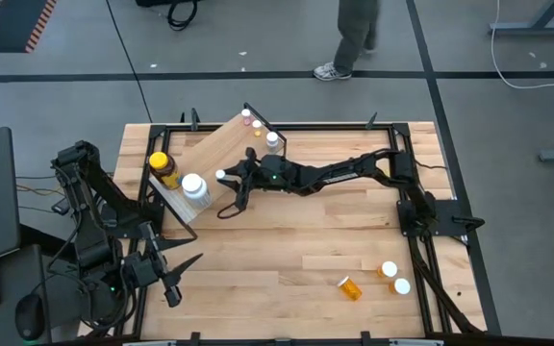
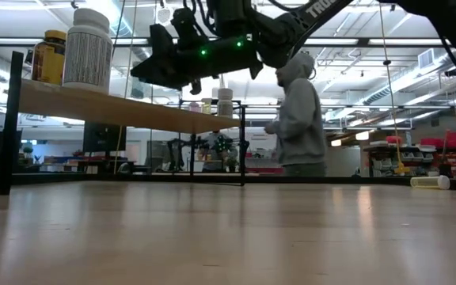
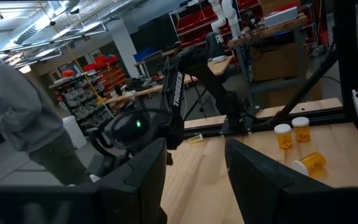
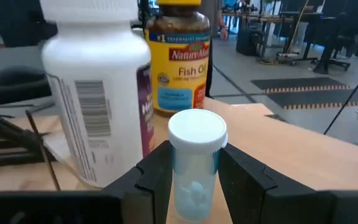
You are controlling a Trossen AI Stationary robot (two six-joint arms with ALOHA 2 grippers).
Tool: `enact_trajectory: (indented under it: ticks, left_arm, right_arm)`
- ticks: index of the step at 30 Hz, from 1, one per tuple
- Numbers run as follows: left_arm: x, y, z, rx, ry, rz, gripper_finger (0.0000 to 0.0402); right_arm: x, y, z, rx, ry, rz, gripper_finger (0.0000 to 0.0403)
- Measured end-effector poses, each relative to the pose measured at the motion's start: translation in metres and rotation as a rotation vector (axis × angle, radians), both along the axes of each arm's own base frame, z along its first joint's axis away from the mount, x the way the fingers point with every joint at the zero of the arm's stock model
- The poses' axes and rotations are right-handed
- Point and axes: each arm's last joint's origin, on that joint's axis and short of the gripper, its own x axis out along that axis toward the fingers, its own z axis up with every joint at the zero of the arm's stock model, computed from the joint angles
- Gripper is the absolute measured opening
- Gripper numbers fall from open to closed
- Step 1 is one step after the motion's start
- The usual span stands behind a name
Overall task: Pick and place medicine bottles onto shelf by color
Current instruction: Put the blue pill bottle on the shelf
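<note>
Keep right gripper (image 4: 191,171) clenched on small clear white-capped vial (image 4: 196,163) over light plywood shelf (image 1: 214,149), lower straight beside big white bottle (image 4: 95,81) w/o bumping it, then release (left gripper (image 1: 173,279) parked half-open, empty).

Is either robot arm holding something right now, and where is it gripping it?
Yes. The right hand grips a small clear bottle with a white cap by its body, just under the cap, over the shelf. The left hand holds nothing.

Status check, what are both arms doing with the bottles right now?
Right gripper shut on white-capped clear vial, over the plywood shelf. Left gripper parked at the table's near-left, empty. Big white bottle and fish oil jar close ahead.
</note>
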Motion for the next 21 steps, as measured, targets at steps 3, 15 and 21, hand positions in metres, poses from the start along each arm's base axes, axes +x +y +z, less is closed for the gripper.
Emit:
enact_trajectory:
  ticks: [3,15,21]
  left_arm:
    - [0.0,0.0,-0.0001,0.002,0.001,-0.001,0.0172]
    - [0.0,0.0,0.0,0.001,0.001,0.0,0.0172]
    - [0.0,0.0,0.0,0.001,0.0,0.0,0.0172]
  right_arm:
    - [0.0023,-0.0004,-0.0025,0.001,-0.012,-0.001,0.013]
    - [0.0036,0.0007,-0.0059,0.007,-0.012,0.01,0.013]
    - [0.0037,0.0021,-0.0066,0.012,-0.006,0.029,0.013]
